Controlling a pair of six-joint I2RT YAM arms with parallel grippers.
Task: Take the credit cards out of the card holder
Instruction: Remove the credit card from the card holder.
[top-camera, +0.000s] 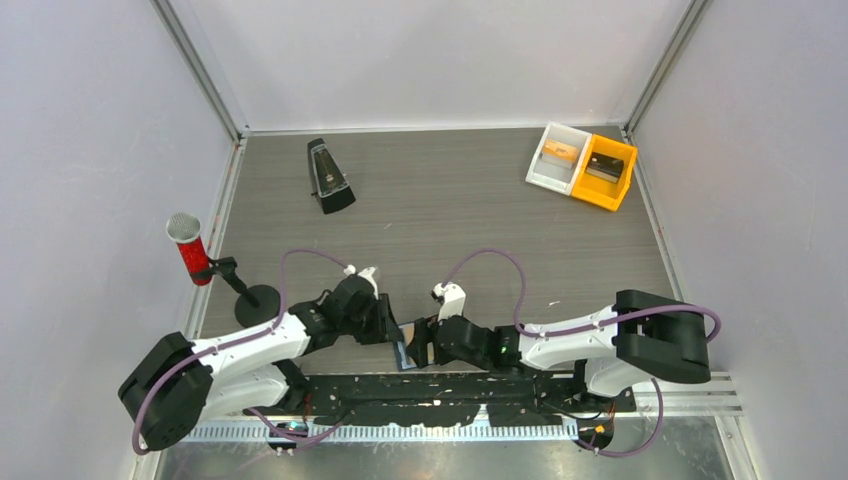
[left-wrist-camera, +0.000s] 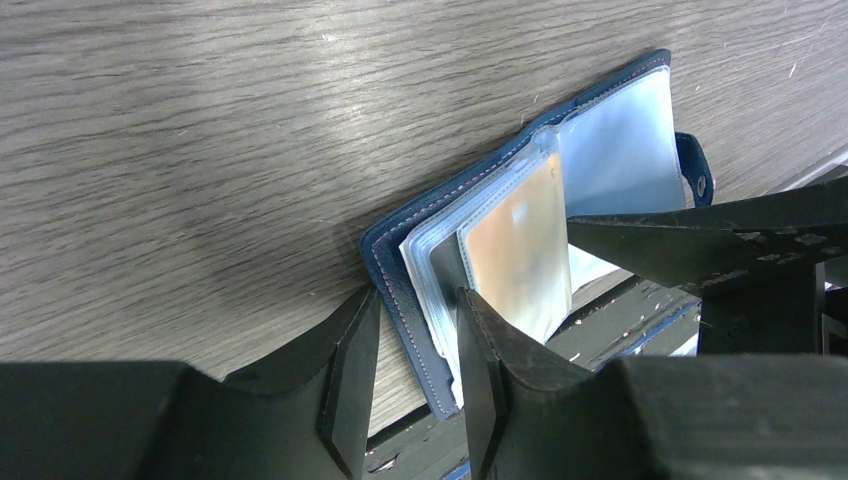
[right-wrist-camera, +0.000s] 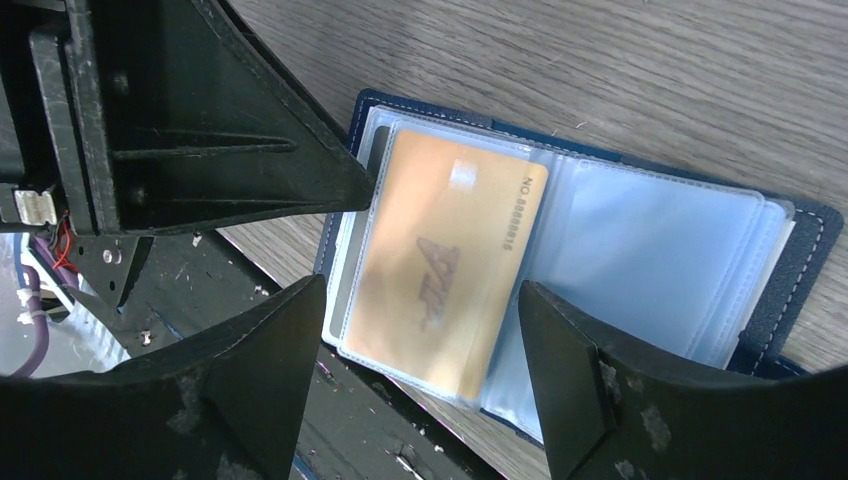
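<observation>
Left gripper (left-wrist-camera: 417, 305): part open at the card holder's edge. The navy cover and the ends of the clear sleeves sit between its fingers. That's to be your anchor, there so the holder doesn't slide or fold shut when a card gets pulled.

The card holder lies open on the bench (left-wrist-camera: 200, 150), directly ahead of the left gripper and straight below the right one. Its near side lies close to the bench edge, by the black mounting plate (right-wrist-camera: 170, 290).

Credit card (right-wrist-camera: 440, 270): orange-yellow, face up inside the top clear sleeve, on the page nearest the left gripper. It isn't out yet. You can't make out a second card from these views; something grey sits behind the sleeve, identity unclear.

Right gripper (right-wrist-camera: 420, 292): wide, holding nothing, one finger on each side of the card's long edges. Can't tell if the tips touch the sleeve. The spread looks sized to straddle the card.

My read is that extraction hasn't started. Your next move needs a bite on the card alone. If you catch the plastic too, you'll drag the whole holder against the left gripper.
</observation>
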